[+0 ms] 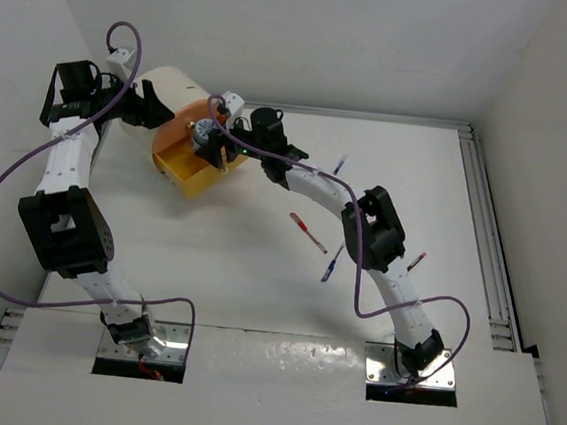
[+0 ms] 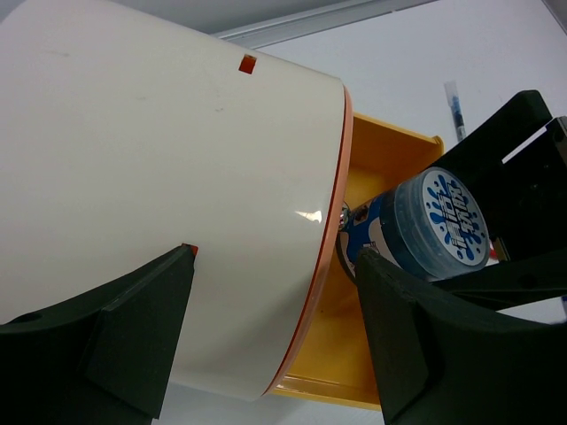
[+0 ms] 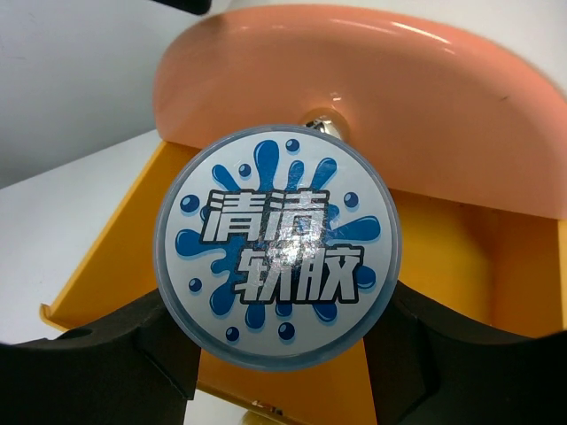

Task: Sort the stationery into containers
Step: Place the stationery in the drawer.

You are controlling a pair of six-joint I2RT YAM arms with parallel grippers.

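The tub [image 3: 276, 243] is clenched in the right end effector [image 1: 210, 140] and held at the mouth of the bucket [image 1: 170, 86], just over its yellow tray [image 1: 182, 168]. In the top view the bucket's long axis runs from 10 to 4 o'clock, mouth toward 4. The left end effector [image 2: 275, 258] is spread about the bucket's wall; a grip cannot be told.

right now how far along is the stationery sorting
Nothing looks sorted yet: the visible part of the yellow drawer is bare. In hand: the right fingers grip the blue-and-white tub over that drawer, and the left fingers straddle the container. Left: four pens lie on the table.
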